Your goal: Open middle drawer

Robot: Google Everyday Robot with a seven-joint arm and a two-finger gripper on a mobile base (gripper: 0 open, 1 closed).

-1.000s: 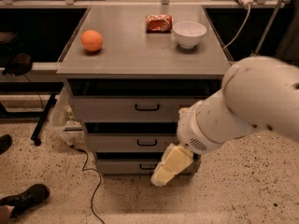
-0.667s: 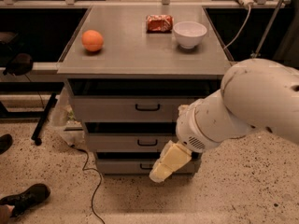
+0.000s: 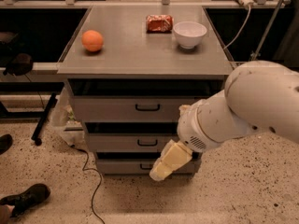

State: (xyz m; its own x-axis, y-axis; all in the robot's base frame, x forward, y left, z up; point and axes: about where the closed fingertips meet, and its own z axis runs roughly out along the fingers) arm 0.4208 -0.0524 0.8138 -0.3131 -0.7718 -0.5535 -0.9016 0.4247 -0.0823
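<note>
The gray cabinet has three drawers, all closed or nearly so. The middle drawer (image 3: 117, 143) has a flat gray front with a small black bar handle (image 3: 147, 143) at its centre. My gripper (image 3: 163, 166), cream-coloured, hangs from the big white arm (image 3: 243, 111) in front of the cabinet's lower right. It sits just below and to the right of the middle drawer's handle and covers part of the bottom drawer (image 3: 121, 166). It holds nothing that I can see.
The top drawer (image 3: 112, 109) is above. On the cabinet top (image 3: 126, 50) lie an orange (image 3: 92, 40), a red snack packet (image 3: 159, 23) and a white bowl (image 3: 189, 33). A black cable (image 3: 93, 176) runs over the speckled floor at left. A shoe (image 3: 25, 197) shows at bottom left.
My gripper has stayed almost in place in front of the lower drawers. The drawers have not moved.
</note>
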